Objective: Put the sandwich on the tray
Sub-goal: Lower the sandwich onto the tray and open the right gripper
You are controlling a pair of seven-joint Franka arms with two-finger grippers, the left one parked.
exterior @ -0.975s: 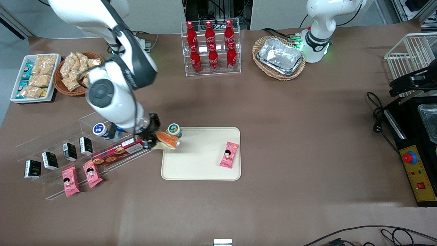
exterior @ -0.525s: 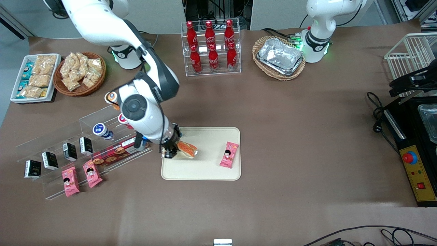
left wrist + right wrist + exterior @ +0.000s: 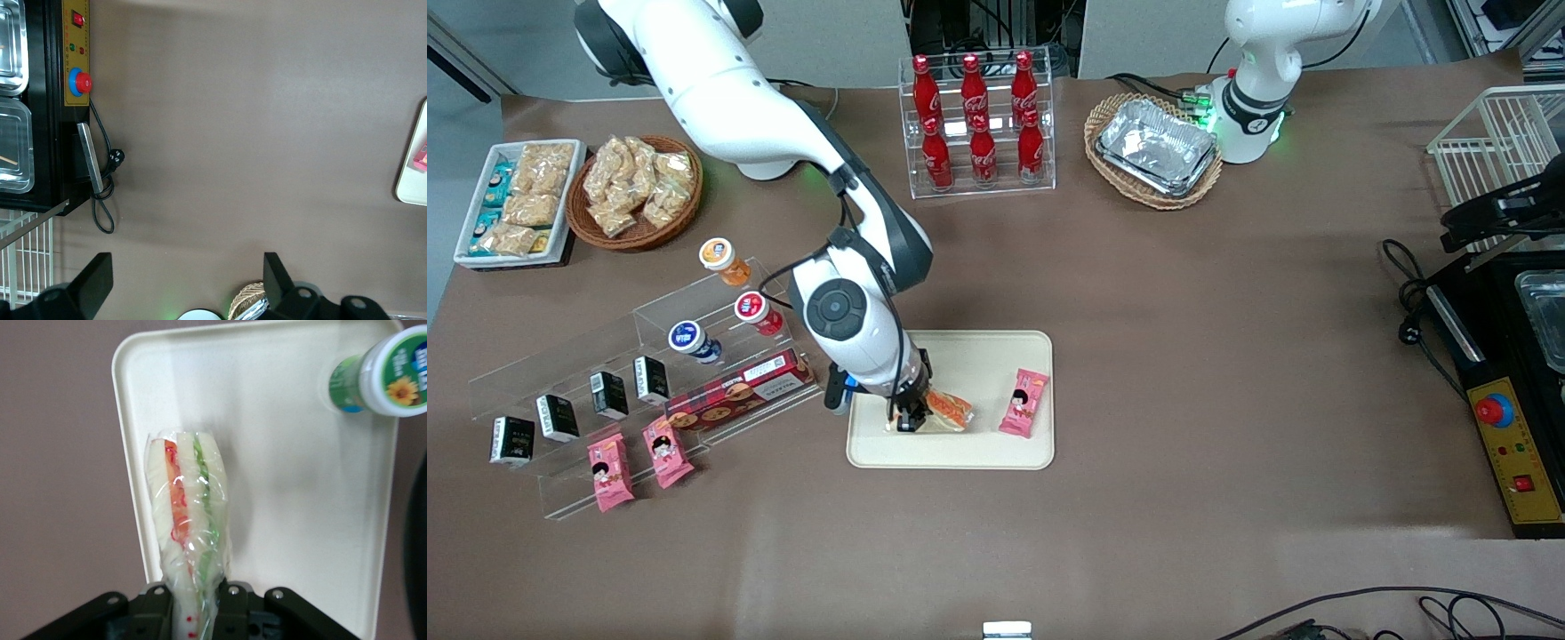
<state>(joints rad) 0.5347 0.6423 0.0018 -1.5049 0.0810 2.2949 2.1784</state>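
Gripper (image 3: 910, 418) pinches the sandwich (image 3: 948, 410) over the tray (image 3: 978, 453), near its front edge. Pink packet (image 3: 1024, 403) sits at the sandwich's 3 o'clock. Lower it flat before you release; bottle (image 3: 383, 375) stands farther back.

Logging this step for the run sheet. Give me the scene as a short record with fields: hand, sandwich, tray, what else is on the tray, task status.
hand: over the tray, shut on the sandwich
sandwich: wrapped, held by one end, over the tray
tray: cream, on the brown table
also on tray: pink packet; green-label bottle
status: sandwich not yet released
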